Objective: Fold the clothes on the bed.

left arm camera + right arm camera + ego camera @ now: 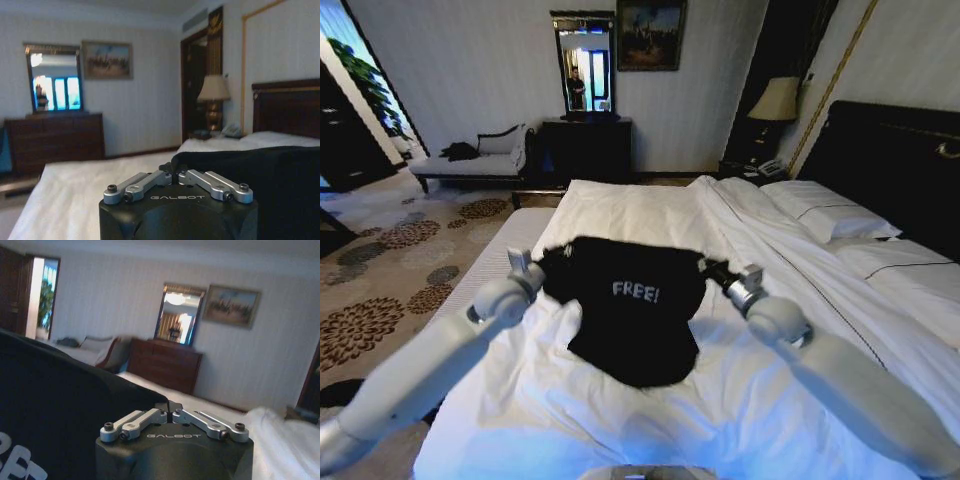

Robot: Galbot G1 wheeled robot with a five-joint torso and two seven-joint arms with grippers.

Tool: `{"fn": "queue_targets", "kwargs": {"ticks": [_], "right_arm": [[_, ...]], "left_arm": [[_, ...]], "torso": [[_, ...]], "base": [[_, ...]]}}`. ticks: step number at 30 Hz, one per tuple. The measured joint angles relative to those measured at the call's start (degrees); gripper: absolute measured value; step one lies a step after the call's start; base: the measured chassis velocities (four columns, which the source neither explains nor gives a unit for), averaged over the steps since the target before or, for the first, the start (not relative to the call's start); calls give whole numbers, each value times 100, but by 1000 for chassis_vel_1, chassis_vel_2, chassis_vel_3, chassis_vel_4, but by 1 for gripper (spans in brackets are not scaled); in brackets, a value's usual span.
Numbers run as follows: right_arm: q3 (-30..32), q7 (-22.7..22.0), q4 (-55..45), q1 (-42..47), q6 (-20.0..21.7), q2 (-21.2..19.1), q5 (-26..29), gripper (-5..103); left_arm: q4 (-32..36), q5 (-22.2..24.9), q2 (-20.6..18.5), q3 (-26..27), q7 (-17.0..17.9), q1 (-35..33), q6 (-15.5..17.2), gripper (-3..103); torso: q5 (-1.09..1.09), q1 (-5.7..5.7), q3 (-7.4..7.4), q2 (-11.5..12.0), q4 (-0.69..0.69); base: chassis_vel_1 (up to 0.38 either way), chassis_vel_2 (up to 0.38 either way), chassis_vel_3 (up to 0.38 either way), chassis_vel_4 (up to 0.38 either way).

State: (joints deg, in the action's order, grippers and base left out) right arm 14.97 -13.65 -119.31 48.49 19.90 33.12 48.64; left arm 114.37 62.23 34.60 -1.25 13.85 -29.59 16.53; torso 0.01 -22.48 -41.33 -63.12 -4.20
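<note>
Both grippers, left gripper (542, 262) and right gripper (708, 268), have jaws clenched on opposite shoulders of the black T-shirt (630, 310), stretching it crosswise above the bed (620, 215).

Mirror (584, 62): hung on the far wall, above the dresser (586, 148).
Painting (650, 34): hung just beside the mirror.
Chaise (475, 162): set along the far wall, near the dresser.
Lamp (775, 100): placed beside the headboard.
Carpet (390, 270): patterned with flowers.

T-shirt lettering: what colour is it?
White, on the black T-shirt; clearest in the head view.
</note>
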Motion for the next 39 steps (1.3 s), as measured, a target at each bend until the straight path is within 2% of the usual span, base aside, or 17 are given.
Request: {"fn": "queue_targets", "kwargs": {"ticks": [5,12,14,19,22,27,34,38,39], "right_arm": [[528,-77,-275,-227,61,-391,543,0],[915,-238,-465,-631,68,-733,1040,0],[945,-254,-479,-698,76,-769,1102,0],[987,-347,-481,-1194,144,-943,1489,0],[995,-358,-388,-1608,179,-1116,1849,0],[995,-386,-304,-1953,210,-1283,2145,0],[1036,-402,-368,-2030,222,-1424,2326,0],[1113,-533,-643,-1989,311,-1495,2508,0],[1113,-533,-643,-1989,311,-1495,2508,0]], "left_arm": [[200,291,-259,3,-1,541,17,1],[292,456,-304,77,196,1043,14,1],[307,496,-313,78,232,1112,16,1],[270,862,-363,7,366,1769,108,1],[147,1173,-387,-185,386,2507,213,1],[166,1506,-535,-244,399,2979,298,1],[430,1651,-820,-21,399,2724,336,1],[894,1661,-1259,605,400,1857,298,1],[894,1661,-1259,605,400,1857,298,1]], "torso": [[0,0,0,0,0],[-1,0,0,-1,-1],[-2,0,0,0,-1],[-1,0,0,0,1],[-1,0,0,0,-1],[1,0,1,-1,0],[-1,0,1,0,0],[-2,0,0,0,1],[-2,0,0,0,1]], "base": [[0,0,0,0],[0,0,0,0],[0,0,0,0],[0,0,0,0],[0,0,0,0],[0,0,0,0],[0,0,0,0],[0,0,0,0],[0,0,0,0]]}}
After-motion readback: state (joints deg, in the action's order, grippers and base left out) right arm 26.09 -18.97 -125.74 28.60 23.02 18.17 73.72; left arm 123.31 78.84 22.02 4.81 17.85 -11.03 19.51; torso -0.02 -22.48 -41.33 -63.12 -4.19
